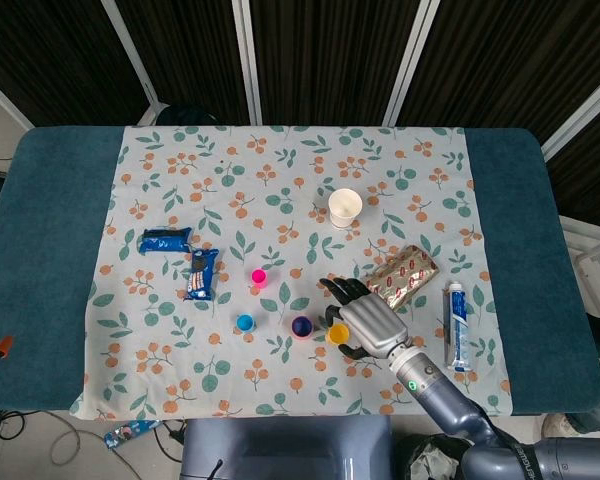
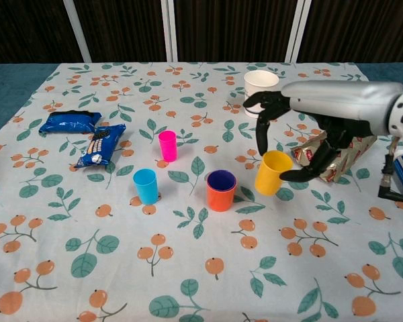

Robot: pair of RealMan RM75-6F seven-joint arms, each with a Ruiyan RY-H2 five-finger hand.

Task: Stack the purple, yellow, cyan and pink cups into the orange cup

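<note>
A table (image 1: 50,240) covered by a floral cloth (image 2: 188,282) is seen, and the objects are laid out on the cloth. The right hand (image 2: 309,117) is raised over the cloth, and the yellow cup (image 2: 273,172) is gripped between its fingers (image 2: 263,127) and thumb, tilted and apparently lifted clear of the cloth, just to the right of the orange cup (image 2: 221,191). The left hand is shown in neither view.

Behind the hand, a white paper cup (image 2: 260,86) is stood upright, and a gold and red foil packet (image 2: 339,154) lies partly hidden beneath the wrist. A toothpaste tube (image 1: 456,325) lies further right. Two blue snack packets (image 2: 87,134) are lying together at the left.

The orange cup is stood upright near the middle, with a purple lining visible inside it, so the purple cup (image 2: 221,179) is judged to be nested already. The cyan cup (image 2: 146,186) is stood to its left, and the pink cup (image 2: 167,145) behind that, both still apart from the stack.

The yellow cup's transfer is judged to be the step in hand. Next, the cup would need to be brought over the orange cup's mouth, righted, lowered in and released.
</note>
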